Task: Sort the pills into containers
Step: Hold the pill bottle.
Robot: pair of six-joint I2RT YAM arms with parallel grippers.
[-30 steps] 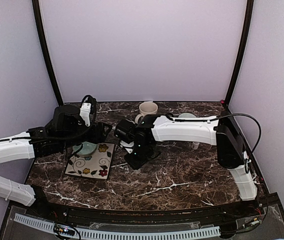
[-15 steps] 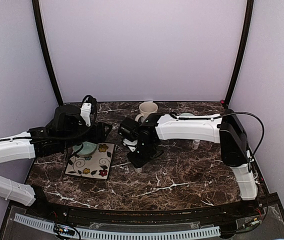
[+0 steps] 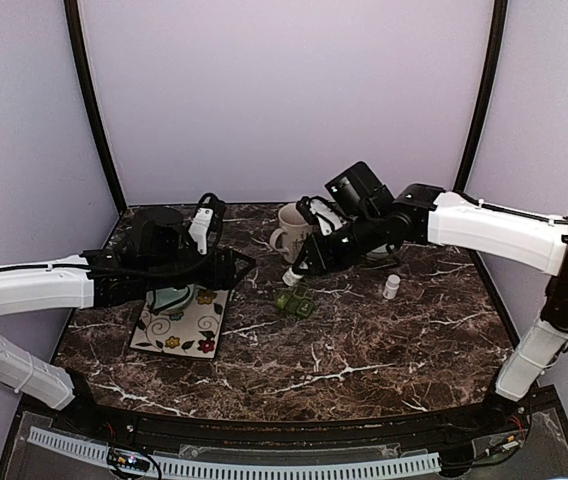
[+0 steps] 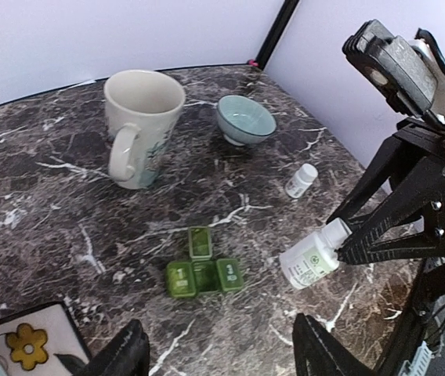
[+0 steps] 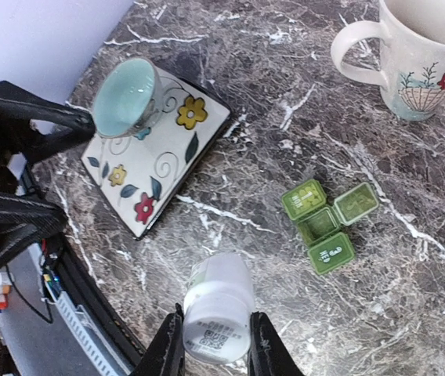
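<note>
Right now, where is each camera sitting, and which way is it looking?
Top external: high behind the table, looking down; left arm and right arm both show.
Left wrist: on the left arm, looking across the table at the pill box and mug; its own open fingers show at the bottom.
Right wrist: on the right arm, looking down at the table; its own fingers pinch the white bottle.
Shared: all three see the pill box and mug.

A dark brown marble-patterned tabletop (white veins all over) lies under soft, even light. Behind it rises a plain pale lilac back wall. Thin black corner poles climb from its rear corners, and lilac side walls flank it.
</note>
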